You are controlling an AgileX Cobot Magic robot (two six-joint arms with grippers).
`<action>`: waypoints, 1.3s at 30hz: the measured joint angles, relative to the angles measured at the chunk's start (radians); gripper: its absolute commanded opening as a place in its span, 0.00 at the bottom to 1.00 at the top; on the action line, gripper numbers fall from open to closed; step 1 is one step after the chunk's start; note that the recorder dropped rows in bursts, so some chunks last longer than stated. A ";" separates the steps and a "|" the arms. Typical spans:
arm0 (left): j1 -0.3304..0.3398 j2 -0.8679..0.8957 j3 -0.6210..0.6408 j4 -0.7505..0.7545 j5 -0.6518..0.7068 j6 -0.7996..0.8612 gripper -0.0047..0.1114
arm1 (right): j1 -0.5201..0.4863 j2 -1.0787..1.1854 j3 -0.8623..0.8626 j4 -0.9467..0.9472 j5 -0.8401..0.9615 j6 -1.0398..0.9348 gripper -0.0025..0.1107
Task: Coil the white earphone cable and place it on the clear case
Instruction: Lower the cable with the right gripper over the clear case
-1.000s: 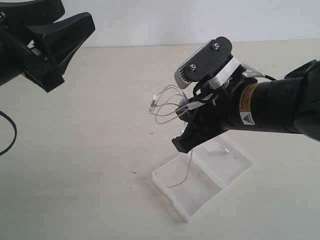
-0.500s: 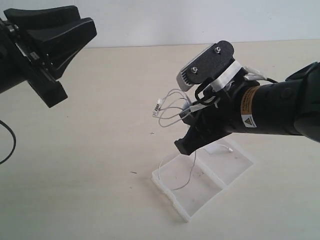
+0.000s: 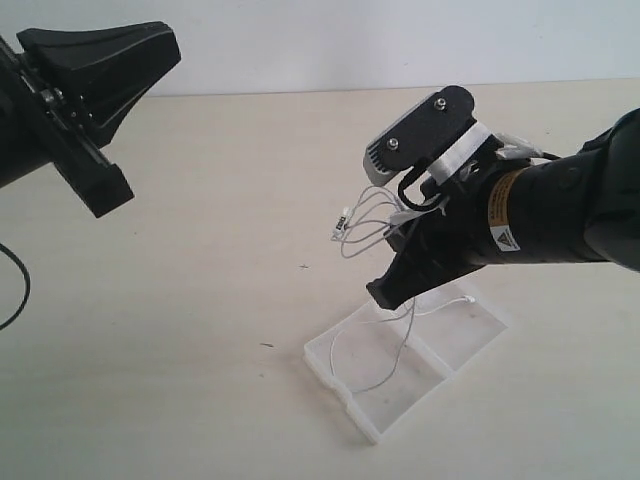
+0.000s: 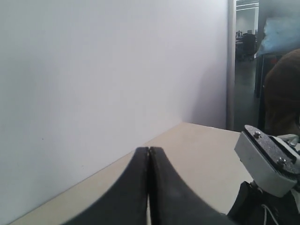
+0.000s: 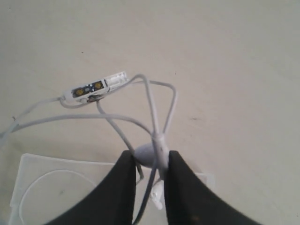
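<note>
My right gripper (image 3: 384, 291) (image 5: 151, 158) is shut on the white earphone cable (image 3: 365, 222) (image 5: 150, 101), pinching an earbud and several strands between its black fingers. Loops of the cable stick out above the table, with the small inline piece (image 5: 96, 86) at their end. A long loop (image 3: 385, 365) hangs down onto the clear case (image 3: 345, 396) (image 5: 28, 164), which lies open on the table right under the gripper. My left gripper (image 3: 105, 190) (image 4: 149, 151) is raised at the far left, shut and empty.
The beige table (image 3: 200, 300) runs to a white wall (image 3: 300, 40) behind. A thick black robot cable (image 3: 22, 280) curves at the left edge. In the left wrist view the right arm's grey camera mount (image 4: 267, 159) shows.
My right gripper has moved a little right and toward the case with the cable; the hanging loop now lies further over the case. The left gripper has closed.
</note>
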 measured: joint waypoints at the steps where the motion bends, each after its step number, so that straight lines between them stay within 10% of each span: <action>1: 0.000 0.000 0.002 0.008 0.002 -0.004 0.04 | 0.000 0.000 0.000 0.000 -0.012 0.008 0.02; 25: 0.000 -0.351 0.444 0.016 -0.314 -0.132 0.04 | 0.000 0.000 0.000 0.000 -0.098 0.026 0.02; 39: 0.000 -0.392 0.452 0.263 -0.323 -0.117 0.04 | 0.000 0.000 0.000 0.004 -0.088 0.065 0.02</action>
